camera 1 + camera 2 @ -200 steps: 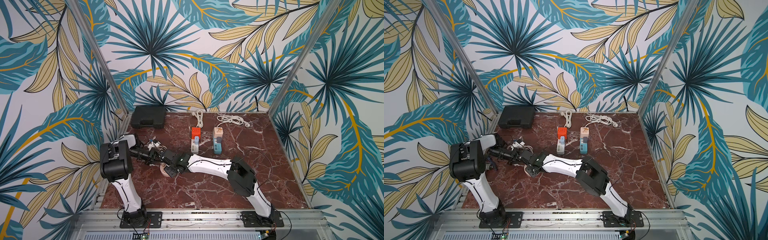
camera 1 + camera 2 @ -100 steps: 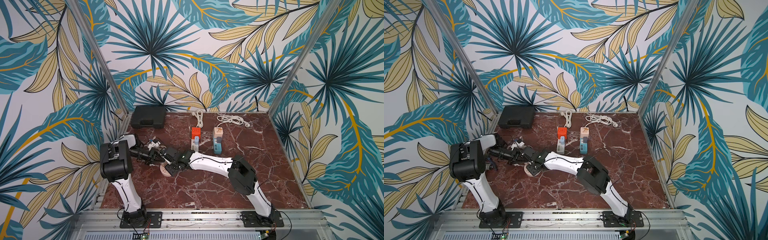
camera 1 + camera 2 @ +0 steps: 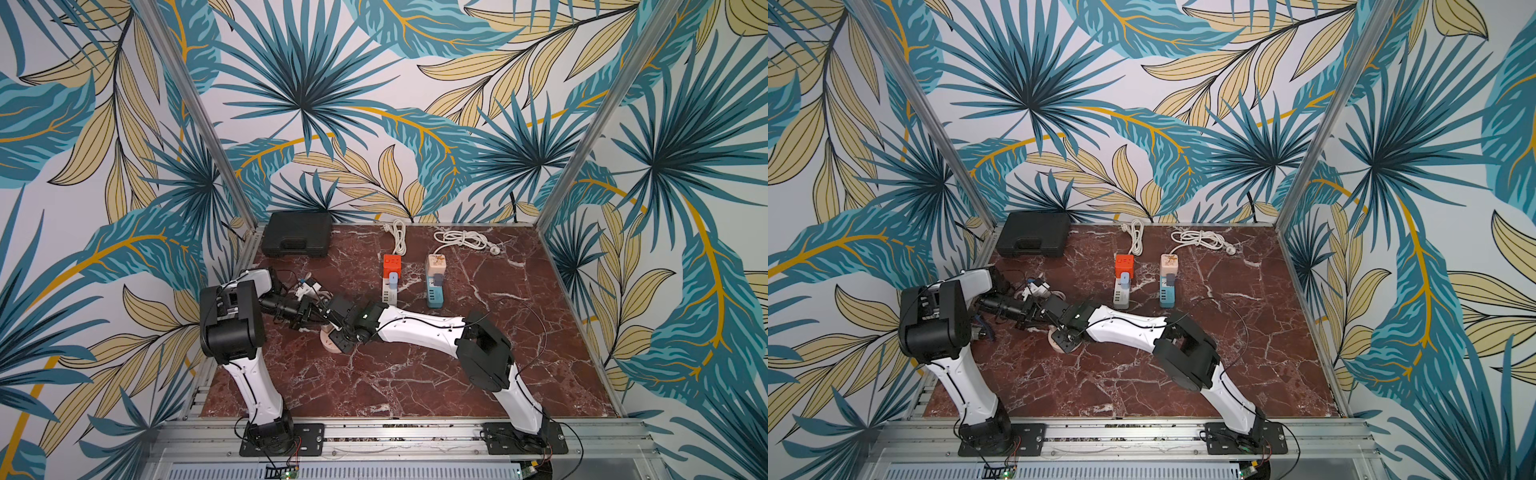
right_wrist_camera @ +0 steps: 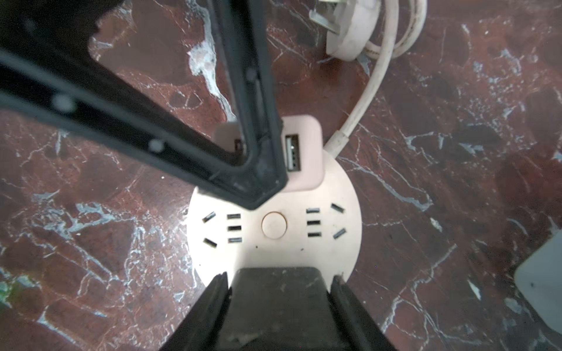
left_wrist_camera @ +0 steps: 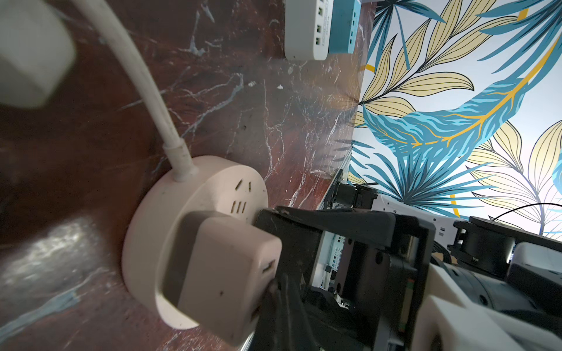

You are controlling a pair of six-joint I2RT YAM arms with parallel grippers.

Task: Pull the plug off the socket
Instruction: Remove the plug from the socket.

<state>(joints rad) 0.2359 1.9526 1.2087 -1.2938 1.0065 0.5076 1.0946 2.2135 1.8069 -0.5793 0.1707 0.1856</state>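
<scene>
left pincer [image 4: 258, 190]: shut, empty, tip against plug [image 4: 304, 152]
plug: fully seated in socket [image 4: 273, 252] on counter [image 3: 415, 374]; nothing pulled yet
right pincer [image 4: 278, 279]: on socket rim opposite plug; can't tell if clamped or just pressing
todo: grip plug, pull out

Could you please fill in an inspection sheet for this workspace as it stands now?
Surface: red-brown marble tabletop, level.
Job's things: round pink socket lies flat; pink USB adapter still plugged into it.
Clutter: black case in the back left corner; white power strip and teal power strip mid-back.
Grippers: left gripper shut, tip on the adapter's top; right gripper jaws apart, tips at the socket's rim opposite the adapter.
Cables: socket's white cord runs to its loose plug; white strip's cord and teal strip's cord coiled at the back.
Surroundings: leaf-pattern walls; aluminium base rail in front.
</scene>
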